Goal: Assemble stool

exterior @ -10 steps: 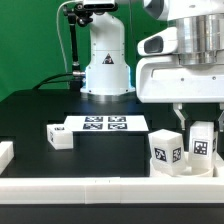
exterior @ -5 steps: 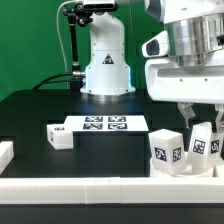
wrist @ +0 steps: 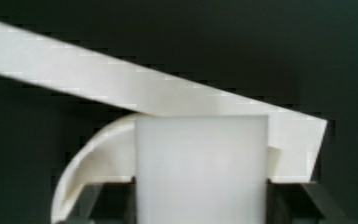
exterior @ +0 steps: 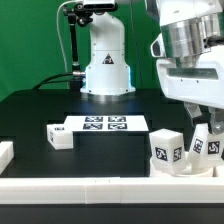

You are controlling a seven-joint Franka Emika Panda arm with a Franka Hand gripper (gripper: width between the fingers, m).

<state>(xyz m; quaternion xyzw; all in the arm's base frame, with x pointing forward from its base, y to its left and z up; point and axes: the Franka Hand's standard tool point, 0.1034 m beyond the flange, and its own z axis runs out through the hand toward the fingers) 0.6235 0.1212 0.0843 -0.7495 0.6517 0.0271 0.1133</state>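
My gripper [exterior: 205,135] hangs at the exterior view's right, shut on a short white tagged leg [exterior: 199,148] that stands tilted on the round seat [exterior: 170,167]. In the wrist view the leg [wrist: 202,165] fills the gap between my two dark fingers [wrist: 108,203], and the seat's curved edge [wrist: 91,165] shows beside it. A second tagged leg [exterior: 165,147] stands on the seat just to the exterior view's left. A third leg [exterior: 59,136] lies loose on the black table at the left.
The marker board [exterior: 104,124] lies mid-table in front of the robot base [exterior: 106,70]. White border rails run along the front edge [exterior: 90,185] and the left [exterior: 5,153]. A rail corner [wrist: 140,80] shows in the wrist view behind the leg.
My gripper has turned nearly in place, and the held leg has turned with it. The other legs have not moved.
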